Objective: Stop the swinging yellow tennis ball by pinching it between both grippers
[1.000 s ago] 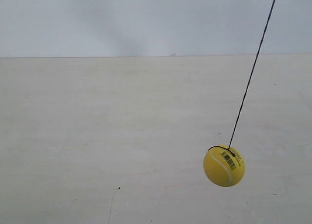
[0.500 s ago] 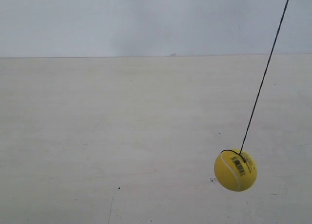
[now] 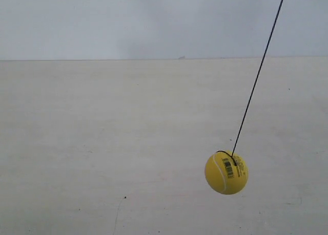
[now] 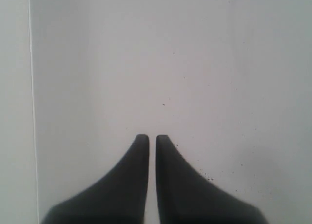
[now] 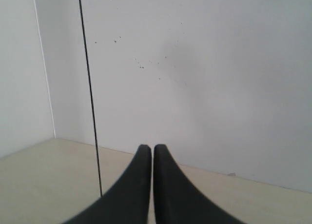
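The yellow tennis ball (image 3: 226,172) hangs low at the exterior view's right, above the pale tabletop (image 3: 102,143), barcode print facing the camera. Its thin dark string (image 3: 258,73) slants up to the upper right. Neither arm shows in the exterior view. In the left wrist view my left gripper (image 4: 152,137) is shut, its black wedge fingers nearly touching, with only a pale wall ahead. In the right wrist view my right gripper (image 5: 148,147) is shut too. The string (image 5: 89,87) runs straight down beside it; the ball is hidden there behind the black finger.
A pale wall (image 3: 154,20) stands behind the table. In the right wrist view two walls meet at a corner (image 5: 44,68) above the tabletop (image 5: 44,175). A vertical wall edge (image 4: 32,107) shows in the left wrist view.
The ball swung right and slightly down half a second ago, and has since swung back left past its first position and slightly up. The string's slant followed it.
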You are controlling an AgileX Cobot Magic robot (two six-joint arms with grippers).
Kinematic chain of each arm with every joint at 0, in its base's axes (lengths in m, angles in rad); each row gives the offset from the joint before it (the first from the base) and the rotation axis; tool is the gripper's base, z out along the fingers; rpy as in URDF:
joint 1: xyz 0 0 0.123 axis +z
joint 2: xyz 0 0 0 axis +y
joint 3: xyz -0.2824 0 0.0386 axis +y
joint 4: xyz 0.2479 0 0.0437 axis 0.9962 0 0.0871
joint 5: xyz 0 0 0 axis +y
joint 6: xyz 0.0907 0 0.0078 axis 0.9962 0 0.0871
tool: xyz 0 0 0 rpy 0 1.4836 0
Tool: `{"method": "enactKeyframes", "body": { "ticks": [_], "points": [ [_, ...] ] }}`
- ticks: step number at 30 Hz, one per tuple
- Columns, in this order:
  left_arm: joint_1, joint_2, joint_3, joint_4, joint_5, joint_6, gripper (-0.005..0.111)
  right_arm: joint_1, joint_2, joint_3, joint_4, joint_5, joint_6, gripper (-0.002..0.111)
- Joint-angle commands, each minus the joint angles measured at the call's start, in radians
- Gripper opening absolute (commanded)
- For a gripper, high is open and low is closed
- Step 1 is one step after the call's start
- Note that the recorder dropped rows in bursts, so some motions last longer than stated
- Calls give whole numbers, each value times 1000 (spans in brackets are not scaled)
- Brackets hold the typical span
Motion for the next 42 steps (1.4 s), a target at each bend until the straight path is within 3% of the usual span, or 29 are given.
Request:
{"method": "enactKeyframes", "body": {
  "ticks": [1,21,42],
  "points": [
    [4,-4,-2,-12,0,-9,5,1,-4,-4,-1,-12,-3,0],
    [4,-4,10,-12,6,-9,5,1,-4,-4,-1,-12,-3,0],
    [4,-4,381,-71,6,-9,5,1,-4,-4,-1,-12,-3,0]
  ]
}}
